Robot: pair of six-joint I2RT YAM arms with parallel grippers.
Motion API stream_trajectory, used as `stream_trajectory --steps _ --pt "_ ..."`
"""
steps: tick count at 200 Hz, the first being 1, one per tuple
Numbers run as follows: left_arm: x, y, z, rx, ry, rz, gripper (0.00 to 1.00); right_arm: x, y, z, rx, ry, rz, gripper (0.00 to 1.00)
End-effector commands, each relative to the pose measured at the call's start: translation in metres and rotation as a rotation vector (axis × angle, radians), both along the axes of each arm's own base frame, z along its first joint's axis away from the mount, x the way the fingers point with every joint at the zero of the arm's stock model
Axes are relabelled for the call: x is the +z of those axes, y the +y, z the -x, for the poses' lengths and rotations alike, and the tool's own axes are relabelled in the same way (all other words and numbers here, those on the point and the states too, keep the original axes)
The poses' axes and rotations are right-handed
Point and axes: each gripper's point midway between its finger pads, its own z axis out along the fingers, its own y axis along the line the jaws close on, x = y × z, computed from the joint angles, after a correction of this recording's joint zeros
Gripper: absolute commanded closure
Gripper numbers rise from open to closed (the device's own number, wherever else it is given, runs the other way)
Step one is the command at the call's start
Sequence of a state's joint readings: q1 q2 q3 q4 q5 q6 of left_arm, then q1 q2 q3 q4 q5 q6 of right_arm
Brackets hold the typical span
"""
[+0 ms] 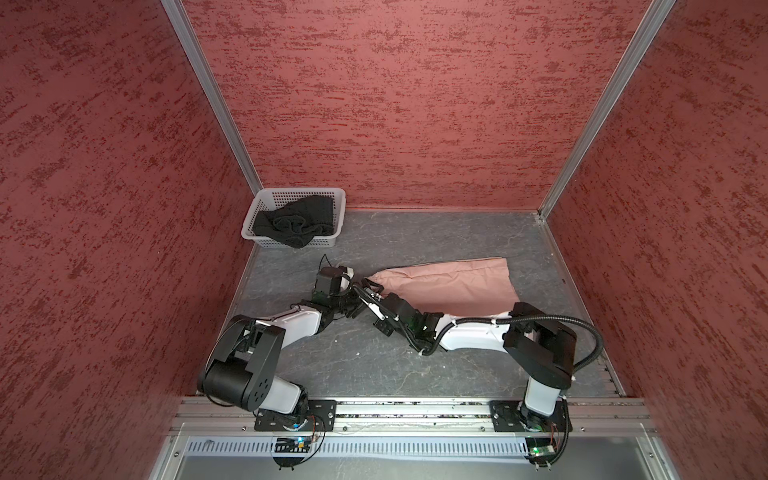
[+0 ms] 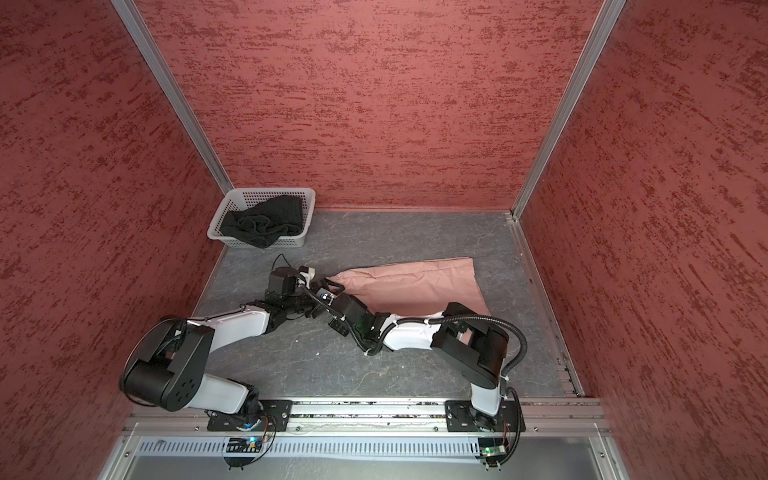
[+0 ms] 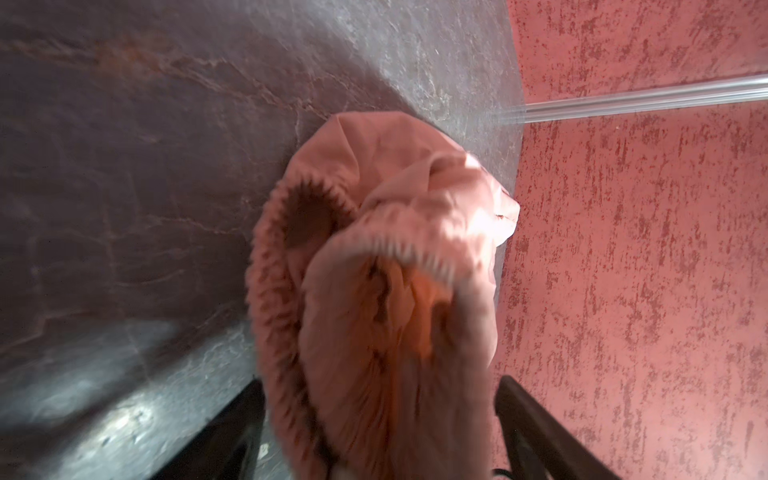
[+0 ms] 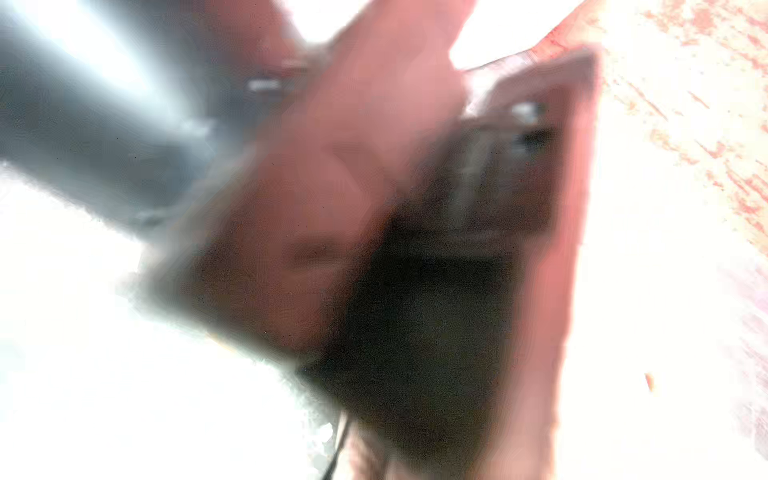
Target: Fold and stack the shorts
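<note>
— Left pincer [image 3: 380, 386]?
— Apart, straddling the gathered waistband of the pink shorts [image 1: 453, 286].
— Right pincer [image 1: 370, 291]?
— Clamped on that same waistband end; remainder spread flat on the table [image 1: 374, 365], stretching rightward.

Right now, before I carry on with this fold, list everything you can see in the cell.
pink shorts: one, dusty pink, lying on the table right of centre, gathered waistband end raised at the grippers
black shorts: one, black, crumpled inside the basket
basket: one, white perforated plastic, far left corner of the table
table: one, grey stone pattern
walls: three, mottled red, around the table
frame posts: two, silver, at the far corners
left gripper: one, black, jaws apart either side of the pink waistband
right gripper: one, black, shut, apparently pinching the same waistband end
</note>
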State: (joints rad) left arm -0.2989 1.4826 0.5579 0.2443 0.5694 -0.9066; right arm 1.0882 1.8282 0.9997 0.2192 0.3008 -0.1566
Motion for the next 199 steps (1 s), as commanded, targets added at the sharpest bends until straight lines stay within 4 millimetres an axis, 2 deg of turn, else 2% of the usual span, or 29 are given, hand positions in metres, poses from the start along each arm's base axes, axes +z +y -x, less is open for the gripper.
stream_trajectory --steps 1,17,23,34,40,63,81,96,106,111,115,132,146,159,170,175,199 --pt "0.008 -0.008 -0.01 -0.037 -0.039 0.004 0.25 0.006 0.007 0.007 0.031 -0.029 -0.009 1.0" --pt "0.009 -0.01 -0.012 -0.048 -0.041 0.003 0.36 0.007 0.006 0.009 0.037 -0.025 -0.01 0.99" --pt "0.01 -0.01 -0.013 -0.051 -0.04 0.001 0.42 0.006 0.006 0.011 0.046 -0.02 -0.009 0.9" --pt "0.01 -0.011 -0.012 -0.06 -0.039 -0.003 0.53 0.011 0.007 0.015 0.06 -0.015 -0.025 0.67" --pt "0.01 -0.01 -0.011 -0.065 -0.034 -0.009 0.59 0.015 0.007 0.017 0.069 -0.007 -0.044 0.59" --pt "0.009 -0.008 -0.005 -0.089 -0.023 -0.048 0.76 0.046 0.003 0.026 0.078 0.021 -0.144 0.34" --pt "0.008 -0.001 0.001 -0.105 -0.017 -0.108 0.86 0.072 -0.006 0.028 0.069 0.084 -0.238 0.25" --pt "0.01 0.005 0.004 -0.122 -0.017 -0.161 0.9 0.091 -0.019 0.027 0.062 0.178 -0.337 0.26" --pt "0.014 0.01 0.005 -0.133 -0.018 -0.189 0.94 0.099 -0.033 0.022 0.042 0.237 -0.398 0.3" --pt "0.015 0.013 0.005 -0.137 -0.017 -0.201 0.94 0.098 -0.04 0.019 0.026 0.274 -0.416 0.33" --pt "0.017 0.014 0.006 -0.141 -0.017 -0.208 0.94 0.108 -0.047 0.018 0.022 0.286 -0.45 0.35" --pt "0.023 0.022 0.007 -0.147 -0.021 -0.231 0.94 0.107 -0.073 0.009 -0.033 0.357 -0.492 0.43" --pt "0.029 0.028 0.008 -0.15 -0.027 -0.252 0.94 0.087 -0.085 0.007 -0.072 0.409 -0.436 0.5" --pt "0.034 0.032 0.008 -0.152 -0.035 -0.27 0.94 0.063 -0.089 0.008 -0.094 0.465 -0.376 0.57" --pt "0.038 0.035 0.008 -0.156 -0.039 -0.287 0.94 0.048 -0.086 0.012 -0.085 0.527 -0.359 0.65" --pt "0.039 0.036 0.008 -0.16 -0.036 -0.298 0.94 0.034 -0.084 0.013 -0.088 0.569 -0.343 0.69" --pt "0.046 0.051 0.01 -0.163 -0.002 -0.402 0.97 0.009 -0.065 0.016 -0.049 0.678 -0.356 0.89"
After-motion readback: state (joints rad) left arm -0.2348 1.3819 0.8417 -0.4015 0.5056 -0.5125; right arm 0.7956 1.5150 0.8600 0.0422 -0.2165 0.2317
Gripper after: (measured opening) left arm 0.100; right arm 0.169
